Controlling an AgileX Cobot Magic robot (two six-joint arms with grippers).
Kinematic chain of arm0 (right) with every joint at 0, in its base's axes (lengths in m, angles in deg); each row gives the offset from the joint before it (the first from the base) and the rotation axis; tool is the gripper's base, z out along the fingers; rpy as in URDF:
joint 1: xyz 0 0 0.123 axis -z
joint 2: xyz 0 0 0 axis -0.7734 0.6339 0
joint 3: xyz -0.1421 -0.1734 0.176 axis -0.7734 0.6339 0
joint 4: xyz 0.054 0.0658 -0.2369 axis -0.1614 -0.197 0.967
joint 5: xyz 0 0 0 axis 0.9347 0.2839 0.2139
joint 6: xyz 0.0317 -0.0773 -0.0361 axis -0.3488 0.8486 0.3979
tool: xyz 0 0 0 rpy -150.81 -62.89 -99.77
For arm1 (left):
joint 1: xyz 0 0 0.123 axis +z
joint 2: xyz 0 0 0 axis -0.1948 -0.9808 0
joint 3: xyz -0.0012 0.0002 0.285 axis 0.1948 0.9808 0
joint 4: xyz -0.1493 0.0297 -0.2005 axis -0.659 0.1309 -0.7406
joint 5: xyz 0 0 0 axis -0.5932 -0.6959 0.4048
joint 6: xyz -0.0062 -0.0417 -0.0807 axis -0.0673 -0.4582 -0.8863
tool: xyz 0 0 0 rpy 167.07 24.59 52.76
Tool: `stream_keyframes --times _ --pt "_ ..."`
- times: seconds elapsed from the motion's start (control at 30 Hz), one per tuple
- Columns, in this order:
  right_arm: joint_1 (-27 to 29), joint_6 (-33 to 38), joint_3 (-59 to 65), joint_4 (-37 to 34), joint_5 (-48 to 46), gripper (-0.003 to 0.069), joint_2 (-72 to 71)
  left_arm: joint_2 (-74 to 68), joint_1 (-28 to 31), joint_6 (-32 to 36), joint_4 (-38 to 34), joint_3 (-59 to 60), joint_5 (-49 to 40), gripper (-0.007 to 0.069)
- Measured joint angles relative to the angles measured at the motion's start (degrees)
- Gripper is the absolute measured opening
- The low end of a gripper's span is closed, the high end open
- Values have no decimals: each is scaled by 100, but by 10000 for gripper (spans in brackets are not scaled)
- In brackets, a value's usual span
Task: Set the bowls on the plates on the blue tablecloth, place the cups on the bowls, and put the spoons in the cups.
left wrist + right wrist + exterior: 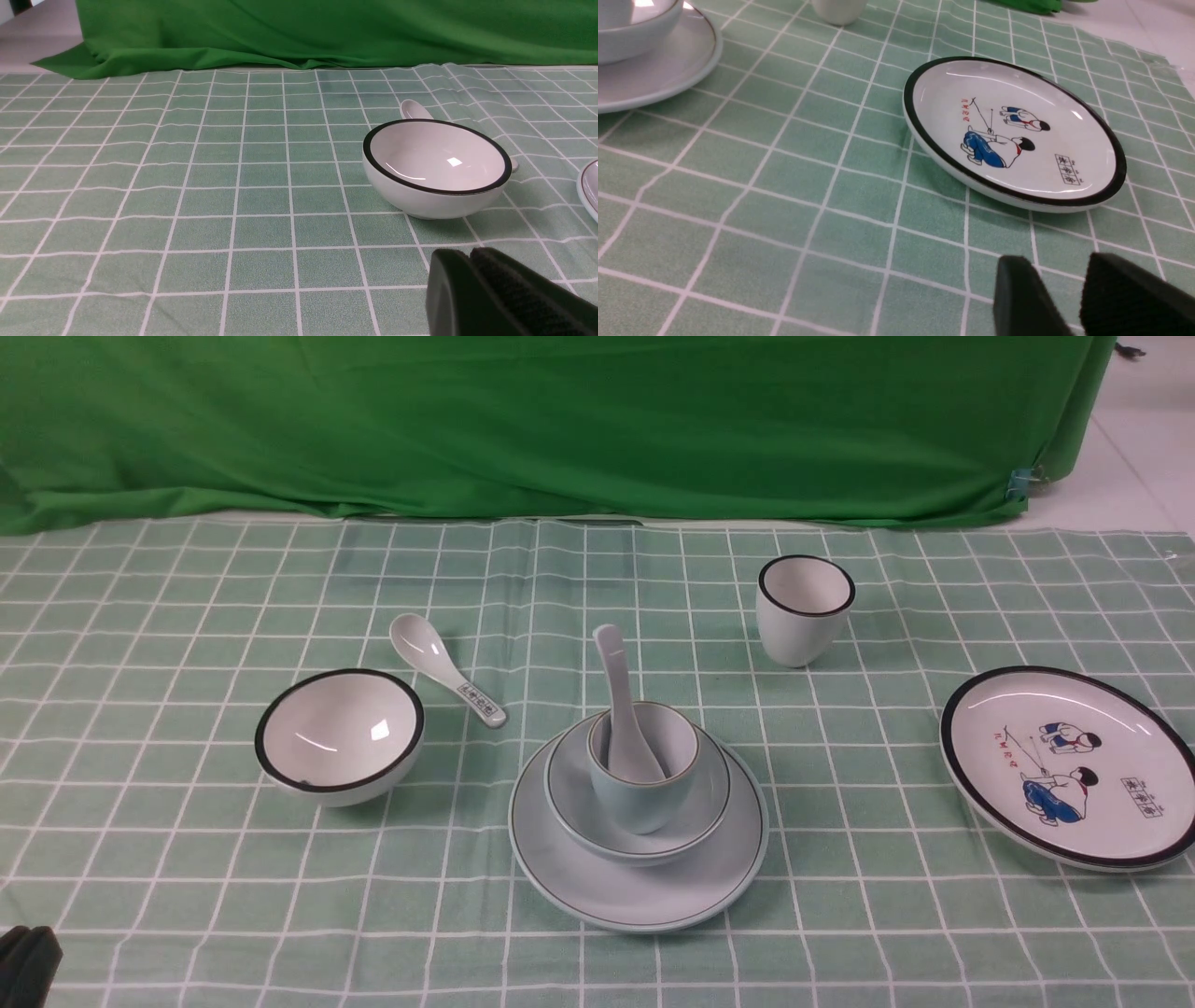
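On the blue tablecloth (840, 859) the pale blue plate (639, 896) sits in the middle. It carries the pale blue bowl (569, 803), the pale blue cup (644, 793) and the plain spoon (618, 700), which stands in the cup. The white black-rimmed bowl (339, 733) sits alone at the left, with the patterned spoon (448, 670) lying behind it. The white black-rimmed cup (805, 609) stands at the back right. The cartoon plate (1069, 765) lies empty at the right. My left gripper (469, 254) is shut and empty, short of the white bowl (437, 168). My right gripper (1057, 261) is open and empty, near the cartoon plate (1013, 135).
The green backdrop cloth (560, 420) hangs along the table's far edge. Bare white floor (1144, 457) shows at the far right. In the right wrist view the pale blue plate (658, 70) and the white cup's base (838, 9) lie beyond the cartoon plate.
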State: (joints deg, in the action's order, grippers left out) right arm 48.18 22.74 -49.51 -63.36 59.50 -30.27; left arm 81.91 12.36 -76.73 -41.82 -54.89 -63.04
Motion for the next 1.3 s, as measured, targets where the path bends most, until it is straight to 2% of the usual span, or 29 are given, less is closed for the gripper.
stream_keyframes --times 0.17,0.3,0.37,1.3 --pt "0 -197 0 29 6 242 0 0 0 0 0 0 0 17" --pt "0 -1045 0 330 148 242 0 0 0 0 0 0 0 17" --pt "0 -1219 0 421 160 242 0 0 0 0 0 0 0 17" --pt "0 -1414 0 475 172 242 0 0 0 35 0 0 0 17"
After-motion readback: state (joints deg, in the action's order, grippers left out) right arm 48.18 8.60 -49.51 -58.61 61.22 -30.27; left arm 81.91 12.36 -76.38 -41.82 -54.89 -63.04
